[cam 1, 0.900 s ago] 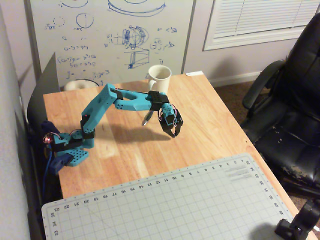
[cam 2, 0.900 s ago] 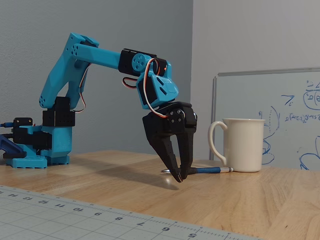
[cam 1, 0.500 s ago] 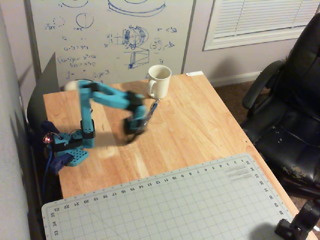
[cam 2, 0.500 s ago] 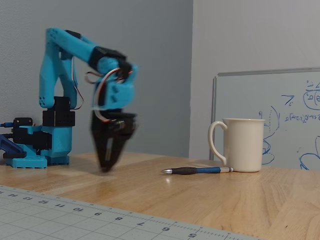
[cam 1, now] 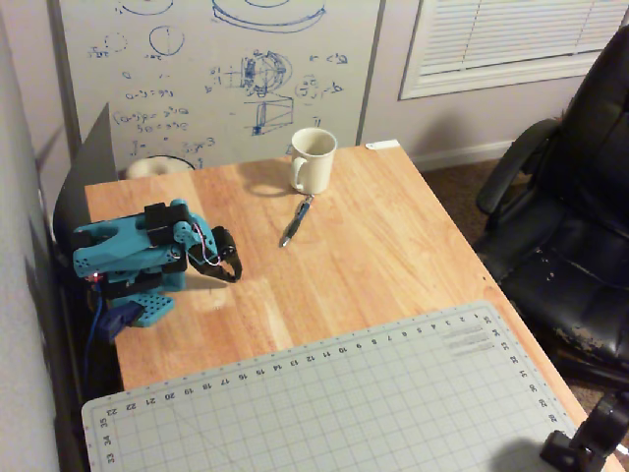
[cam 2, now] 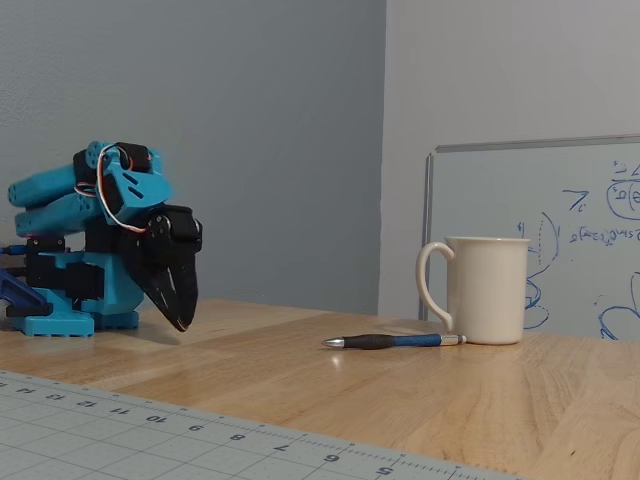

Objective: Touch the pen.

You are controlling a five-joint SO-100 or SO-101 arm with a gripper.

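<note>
The pen (cam 1: 296,220) is slim, dark blue-black with a silvery tip, and lies on the wooden table just in front of the cream mug (cam 1: 314,159). In a fixed view it lies flat (cam 2: 392,341) with its tip pointing left, its other end next to the mug (cam 2: 486,288). My blue arm is folded at the left side of the table. Its black gripper (cam 1: 232,267) points down near the tabletop, well apart from the pen. In a fixed view the gripper (cam 2: 180,318) has its jaws together and holds nothing.
A grey cutting mat (cam 1: 334,398) covers the front of the table. A whiteboard (cam 1: 216,79) leans against the back wall. A black office chair (cam 1: 570,226) stands to the right of the table. Bare wood lies between gripper and pen.
</note>
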